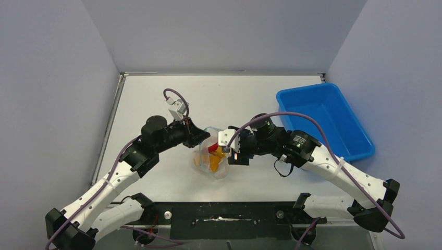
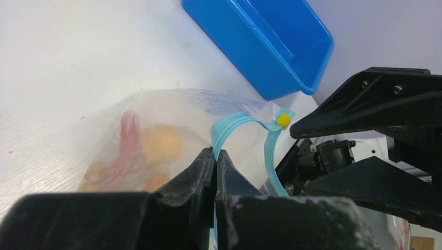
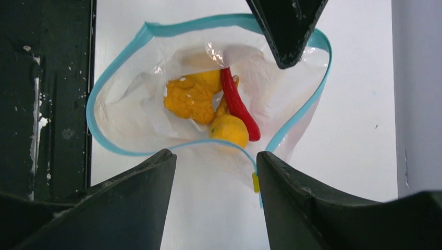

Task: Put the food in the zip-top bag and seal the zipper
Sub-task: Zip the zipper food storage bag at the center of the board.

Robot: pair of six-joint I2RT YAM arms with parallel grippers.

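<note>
The clear zip-top bag [image 1: 211, 161] lies between my grippers with its mouth open. Inside it are orange round fruits [image 3: 229, 130], an orange lump [image 3: 190, 99] and a red chili [image 3: 237, 104]. My left gripper [image 2: 215, 151] is shut on the blue-green zipper [image 2: 234, 121] at the far side of the mouth, holding it up. A yellow slider tab [image 3: 255, 182] sits at the strip's end. My right gripper [image 3: 213, 153] is open above the mouth, and the near run of the zipper [image 3: 208, 21] passes between its fingers. I see no white lump.
The rigid blue tray [image 1: 328, 120] stands at the right back of the table, also in the left wrist view [image 2: 260, 36]. The black mounting rail [image 1: 224, 213] runs along the near edge. The two grippers [image 1: 203, 138] [image 1: 233, 154] are close together over the bag.
</note>
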